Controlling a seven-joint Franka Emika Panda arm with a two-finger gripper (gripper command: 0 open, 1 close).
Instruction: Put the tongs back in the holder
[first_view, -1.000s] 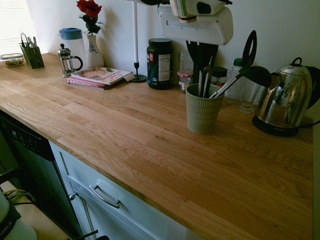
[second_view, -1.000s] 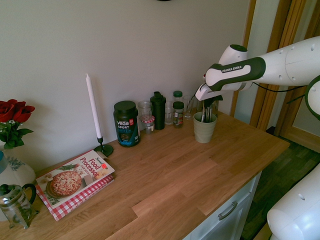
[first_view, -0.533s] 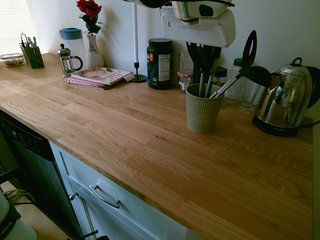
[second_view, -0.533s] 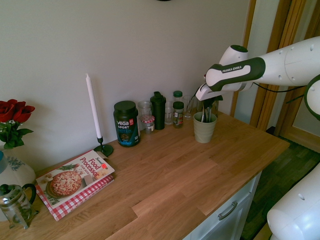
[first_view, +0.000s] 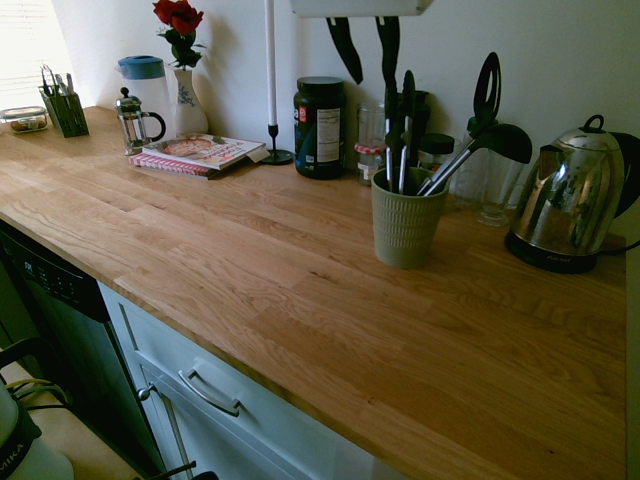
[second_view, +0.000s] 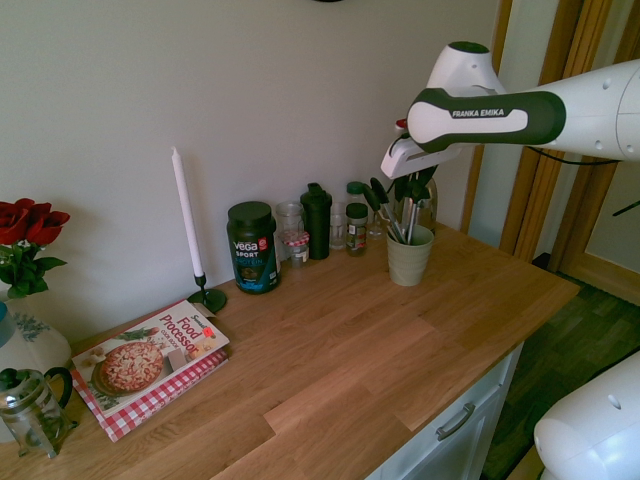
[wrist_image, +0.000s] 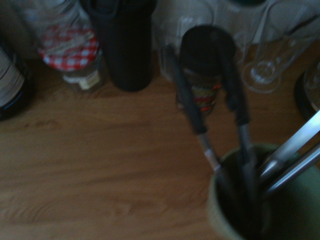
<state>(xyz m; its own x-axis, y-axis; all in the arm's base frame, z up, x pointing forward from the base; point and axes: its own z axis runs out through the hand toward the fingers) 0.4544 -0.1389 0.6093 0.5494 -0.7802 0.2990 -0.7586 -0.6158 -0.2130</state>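
The slim, black-tipped metal tongs (first_view: 404, 165) stand inside the ribbed sage-green cup (first_view: 405, 232), its wall probably propping them, left of the shiny steel kettle (first_view: 565, 205); the white-bodied gripper's (first_view: 375, 80) fingers spread apart above, presumably for release

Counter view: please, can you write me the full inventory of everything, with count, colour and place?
tongs: 1, silver and black, in holder
holder: 1, green, on counter
ladle: 1, black, in holder
kettle: 1, steel, right end
tub: 1, black, by wall
shaker: 1, black, by wall
checked-lid jar: 1, red-white lid, beside shaker
spice jar: 1, dark lid, behind holder
glassware: clear, by wall, count unclear
candle: 1, white, in dark candlestick
books: 2, mostly white cookbook on red-white checked one, before candlestick
press: 1, steel and black, by vase
vase: 1, white-blue, with red roses
jug: 1, blue lid, behind press
caddy: 1, dark, far left
counter: 1, wooden, beneath
gripper: 1, white and black, open above holder
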